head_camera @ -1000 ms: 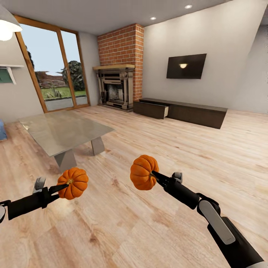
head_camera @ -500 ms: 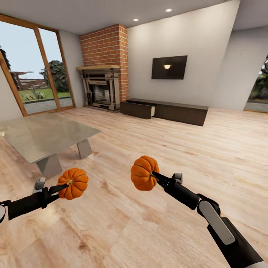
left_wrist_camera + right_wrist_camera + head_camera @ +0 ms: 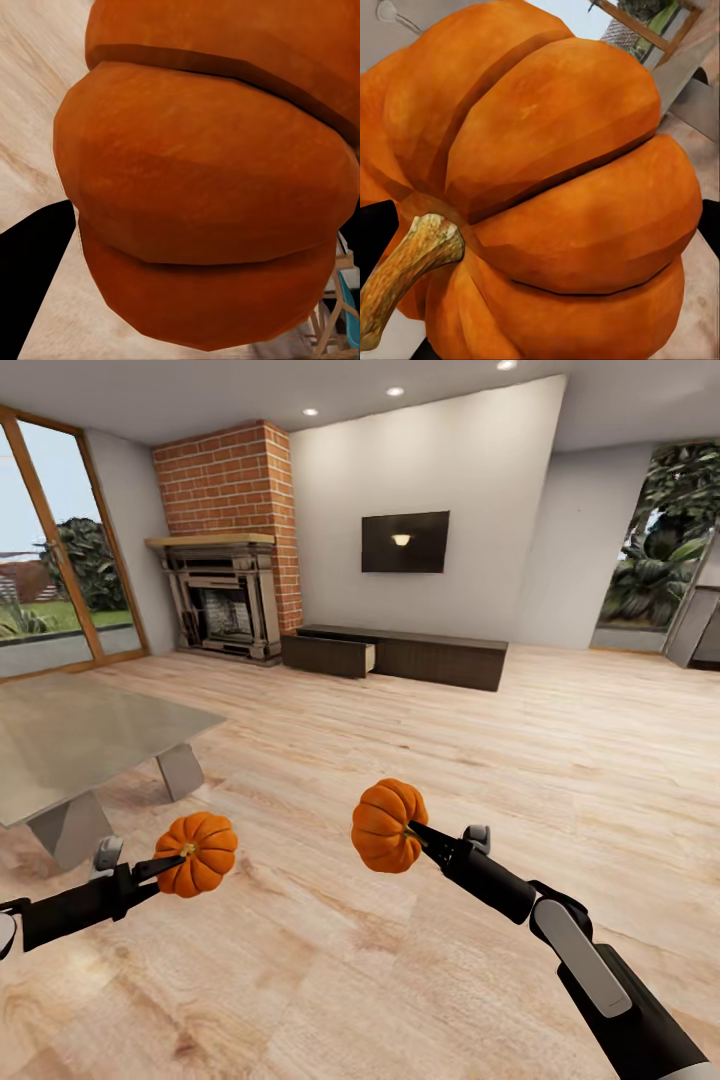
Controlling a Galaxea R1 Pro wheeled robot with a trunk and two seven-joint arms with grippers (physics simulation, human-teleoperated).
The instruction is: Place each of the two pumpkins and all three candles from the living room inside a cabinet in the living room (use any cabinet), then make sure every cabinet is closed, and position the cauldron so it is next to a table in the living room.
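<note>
Left hand [image 3: 160, 865] pinching bright orange ribbed round pumpkin [image 3: 197, 853] by stem end, lower left of frame, above wood floor [image 3: 400, 980]. Right hand [image 3: 418, 832] pinching second orange ribbed pumpkin [image 3: 386, 825] at stem, lower centre. Long low dark-brown wood cabinet [image 3: 440, 657] sitting against far wall, centre frame, left drawer [image 3: 327, 655] standing open. Glass-topped coffee table [image 3: 70, 735] at left edge.
</note>
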